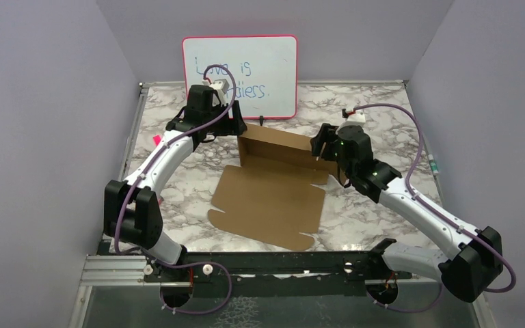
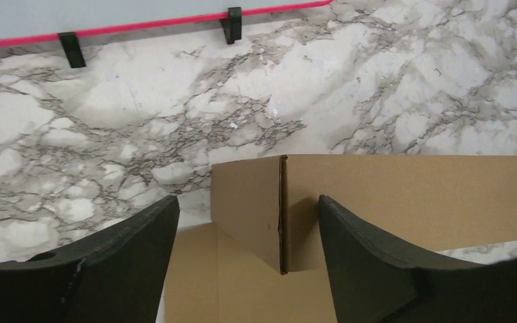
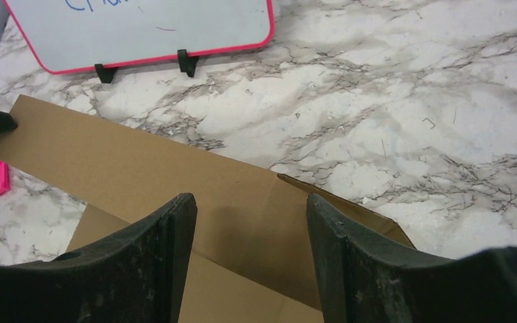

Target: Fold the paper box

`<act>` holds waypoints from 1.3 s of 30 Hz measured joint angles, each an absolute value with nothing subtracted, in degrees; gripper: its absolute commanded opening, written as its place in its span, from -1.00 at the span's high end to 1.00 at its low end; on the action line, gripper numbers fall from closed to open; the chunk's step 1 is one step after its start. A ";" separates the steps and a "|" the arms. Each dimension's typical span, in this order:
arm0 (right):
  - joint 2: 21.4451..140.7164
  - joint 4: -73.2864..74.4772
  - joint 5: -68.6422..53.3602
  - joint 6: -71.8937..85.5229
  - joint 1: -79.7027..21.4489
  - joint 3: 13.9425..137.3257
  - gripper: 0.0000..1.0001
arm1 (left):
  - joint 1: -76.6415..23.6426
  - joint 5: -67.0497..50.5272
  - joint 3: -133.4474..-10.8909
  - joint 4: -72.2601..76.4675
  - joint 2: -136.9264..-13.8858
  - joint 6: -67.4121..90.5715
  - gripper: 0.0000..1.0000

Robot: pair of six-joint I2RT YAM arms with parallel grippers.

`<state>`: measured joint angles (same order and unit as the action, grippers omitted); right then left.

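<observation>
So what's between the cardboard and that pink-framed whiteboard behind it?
Nothing: only bare marble tabletop separates the paper box from the whiteboard; the left wrist view shows it.

Pale lavender walls (image 1: pixel 41 102) are closing in on three sides. A white-and-grey marbled table (image 1: pixel 383 123) is filling the middle, a pink-framed whiteboard (image 1: pixel 240 75) is standing on small black feet at the back, and soft, even light is falling across everything.

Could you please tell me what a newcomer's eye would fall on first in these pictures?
A brown paper box lies half-folded on the marble table, its back wall raised upright. The left gripper and right gripper hang open over that wall's two ends. Behind stands a pink-framed whiteboard.
</observation>
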<state>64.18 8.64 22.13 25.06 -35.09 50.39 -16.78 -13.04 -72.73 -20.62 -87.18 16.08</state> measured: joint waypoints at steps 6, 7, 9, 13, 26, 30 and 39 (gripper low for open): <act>64.38 7.46 19.59 28.08 -34.35 48.56 -0.17 | -15.84 -18.50 -72.36 -18.74 -88.64 17.15 -0.25; 64.55 7.31 19.07 28.51 -34.35 48.10 -0.15 | -15.79 -19.18 -72.01 -18.31 -88.64 17.37 -0.23; 65.10 6.92 17.80 29.32 -34.13 47.24 -0.12 | -15.70 -20.27 -71.26 -17.50 -88.58 17.72 -0.19; 65.71 4.56 15.05 31.11 -34.00 45.65 -0.07 | -15.55 -21.45 -69.21 -16.05 -87.57 18.20 -0.12; 72.40 -4.38 3.18 32.62 -33.69 46.83 -0.02 | -14.81 -16.71 -61.49 -19.11 -76.71 16.40 -0.17; 73.84 -5.78 0.82 32.51 -33.69 47.51 -0.10 | -13.06 -15.14 -59.83 -19.77 -74.32 15.64 -0.18; 69.04 -6.72 1.06 29.26 -33.69 44.69 -0.25 | -7.57 -15.22 -59.70 -19.86 -74.02 15.27 -0.44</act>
